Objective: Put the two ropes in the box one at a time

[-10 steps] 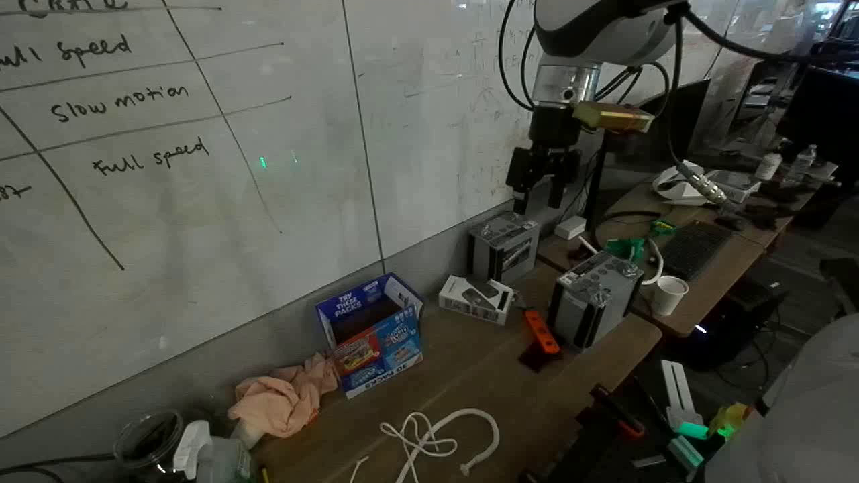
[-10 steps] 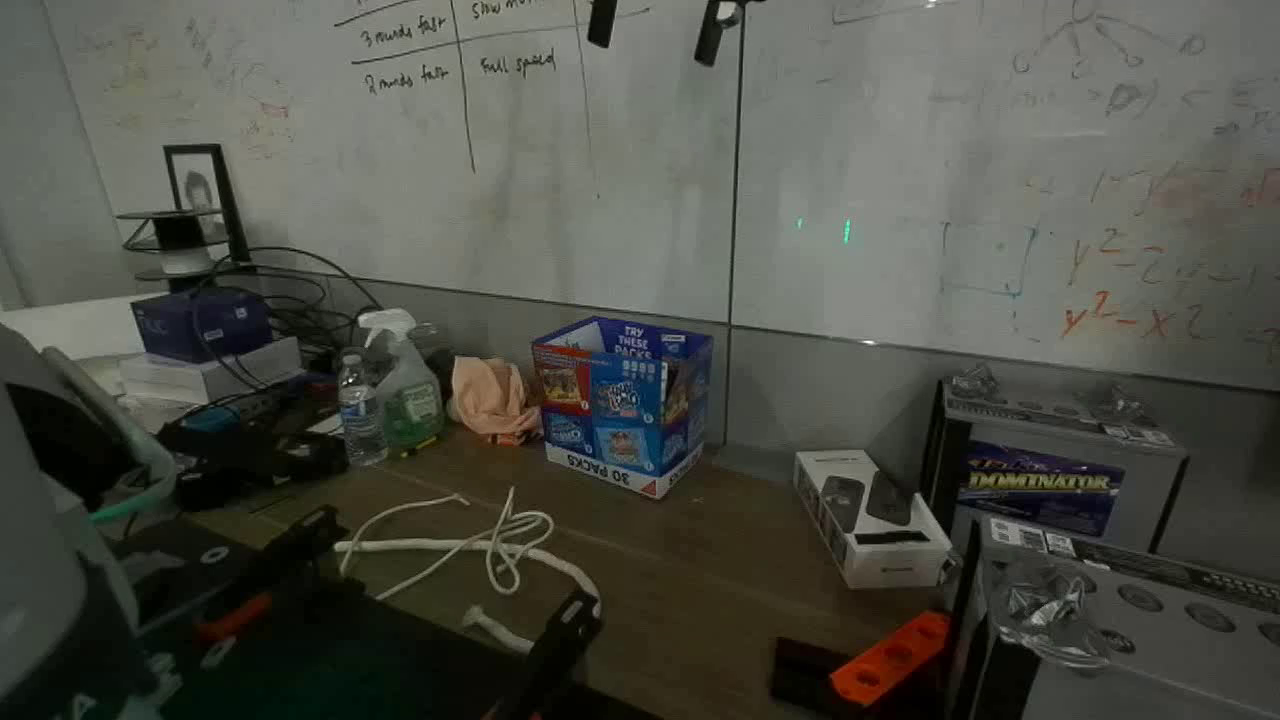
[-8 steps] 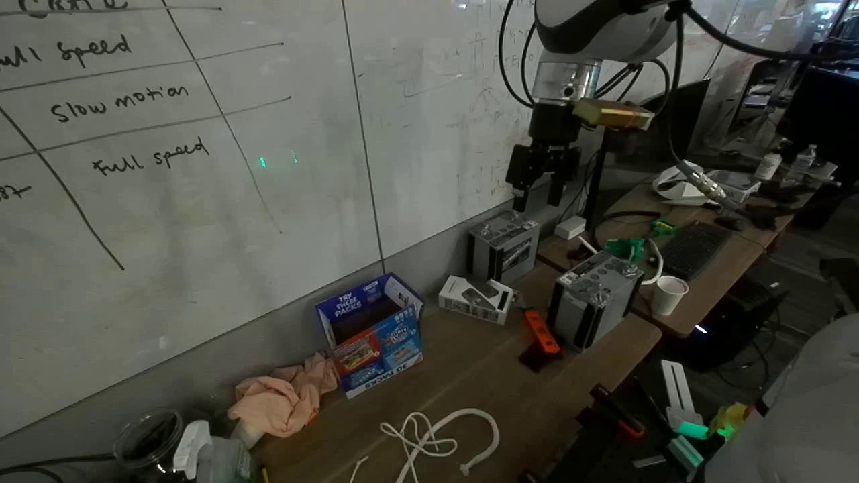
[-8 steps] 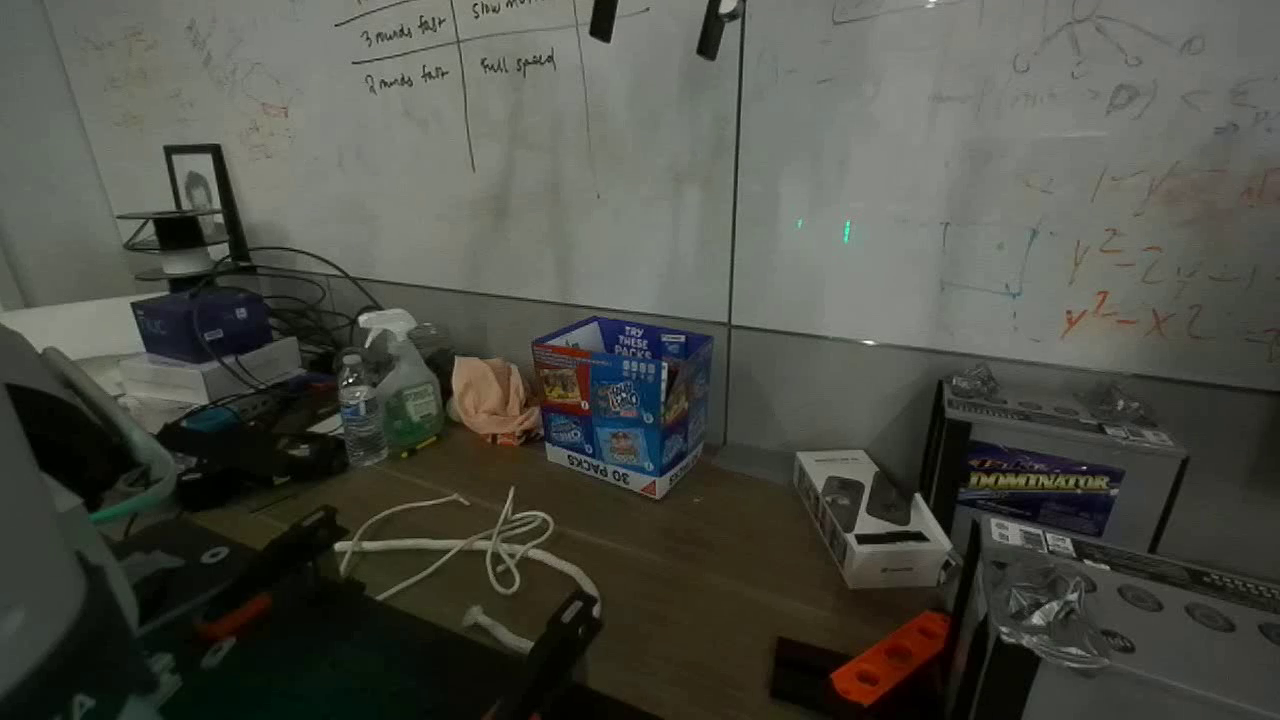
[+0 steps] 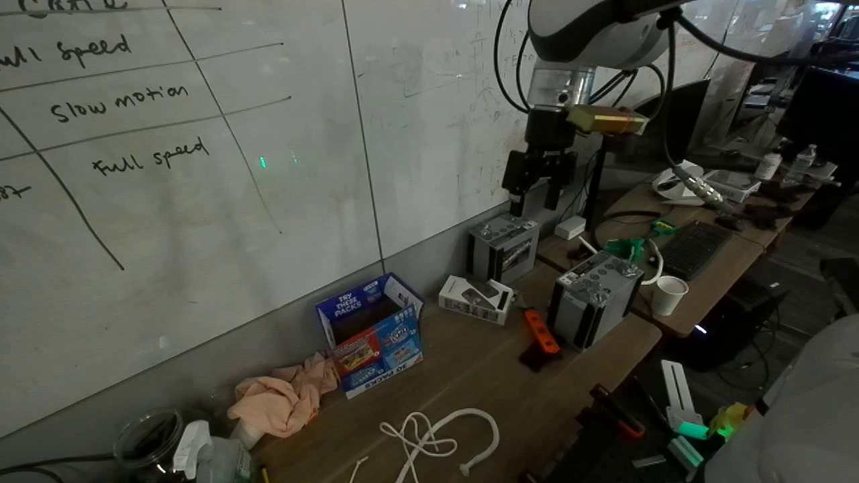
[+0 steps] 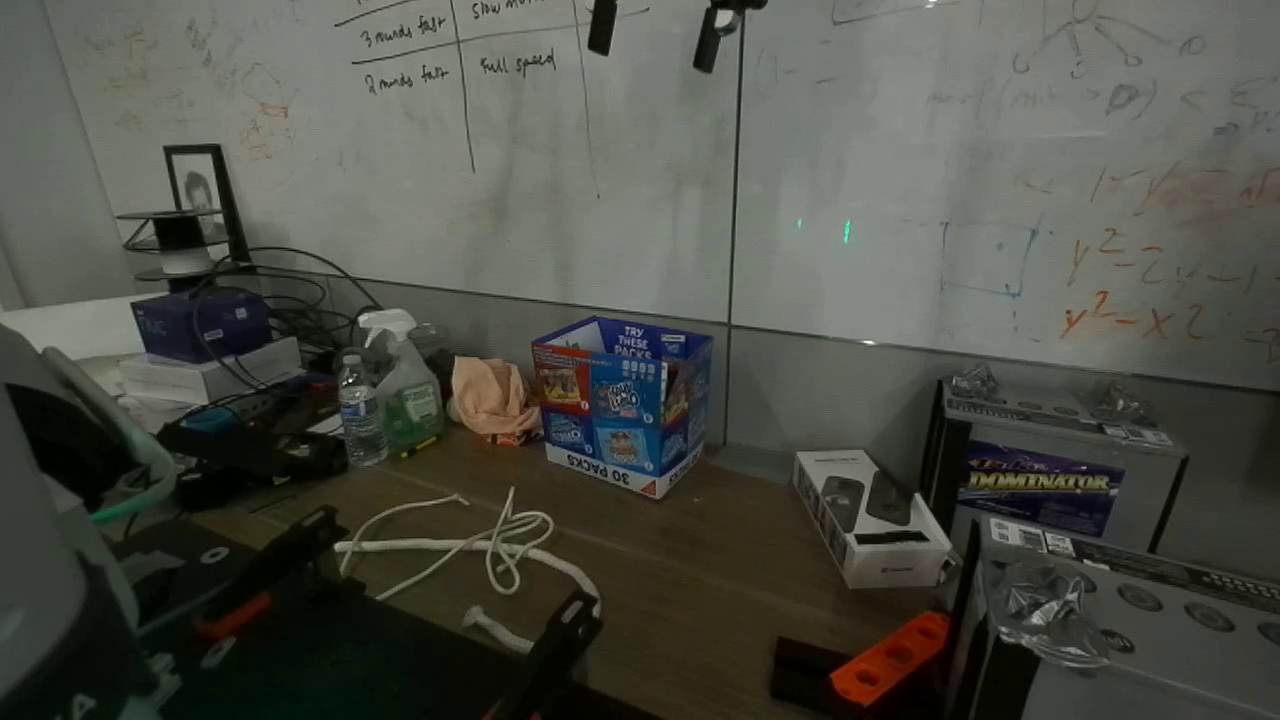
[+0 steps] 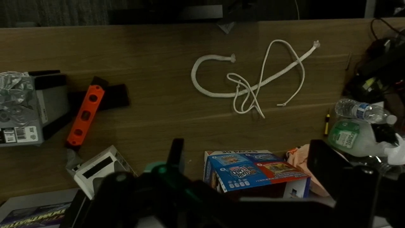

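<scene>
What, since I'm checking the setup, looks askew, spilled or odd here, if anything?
The rectangular open-topped blue cardboard box stands with its "30 PACKS" lettering upside down, though "TRY THESE PACKS" inside reads upright. The long thin whitish cord loops across the thick white braided rope, so lifting one might drag the other. No spill shows.

– Findings on the worktop (image 7: 158,126)?
– Noted a thick white rope (image 7: 221,95), hooked at one end, crossed by a thin white rope (image 7: 263,68), loosely looped.
– Condition of the blue printed box (image 7: 243,171)?
– Standing upright, open-topped, apart from both.
</scene>
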`<state>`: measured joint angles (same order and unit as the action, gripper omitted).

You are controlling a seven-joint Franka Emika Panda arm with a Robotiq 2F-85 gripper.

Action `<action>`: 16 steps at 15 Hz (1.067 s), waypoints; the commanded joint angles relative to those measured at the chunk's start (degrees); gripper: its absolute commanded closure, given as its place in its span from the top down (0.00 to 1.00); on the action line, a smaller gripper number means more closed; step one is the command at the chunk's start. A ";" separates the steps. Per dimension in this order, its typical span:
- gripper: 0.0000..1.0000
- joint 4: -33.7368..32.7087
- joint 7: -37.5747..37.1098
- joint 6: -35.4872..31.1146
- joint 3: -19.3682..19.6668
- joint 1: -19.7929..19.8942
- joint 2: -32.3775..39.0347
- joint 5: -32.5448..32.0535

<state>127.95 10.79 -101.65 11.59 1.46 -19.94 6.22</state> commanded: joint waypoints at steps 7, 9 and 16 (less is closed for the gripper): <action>1.00 1.30 -9.23 -28.66 -9.14 -0.92 20.99 -1.82; 1.00 0.64 -11.05 -33.99 -10.63 -1.76 27.81 -2.90; 1.00 -4.82 -11.98 -41.01 -12.34 -4.97 46.87 -6.53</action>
<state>127.95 0.42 -141.66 -0.69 -2.49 20.68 1.93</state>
